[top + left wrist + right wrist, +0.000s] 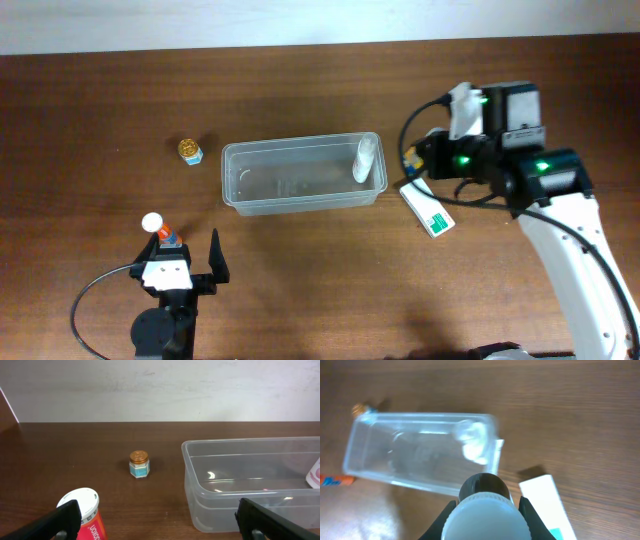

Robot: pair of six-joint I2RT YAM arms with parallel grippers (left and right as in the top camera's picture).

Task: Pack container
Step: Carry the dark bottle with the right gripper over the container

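Note:
The clear plastic container [300, 185] lies at the table's middle, with a white tube [364, 160] leaning in its right end. My right gripper [425, 158] is just right of it, shut on a dark bottle with a white cap [485, 512]. The container [380, 460] lies below and to the left of this bottle. My left gripper [190, 262] is open and empty at the front left, the container [250, 485] ahead on its right. A red bottle with a white cap [82, 510] stands by its left finger.
A small jar with a gold lid [189, 151] stands left of the container, also in the left wrist view [139, 463]. A white box with a green patch [427, 208] lies right of the container, under my right arm.

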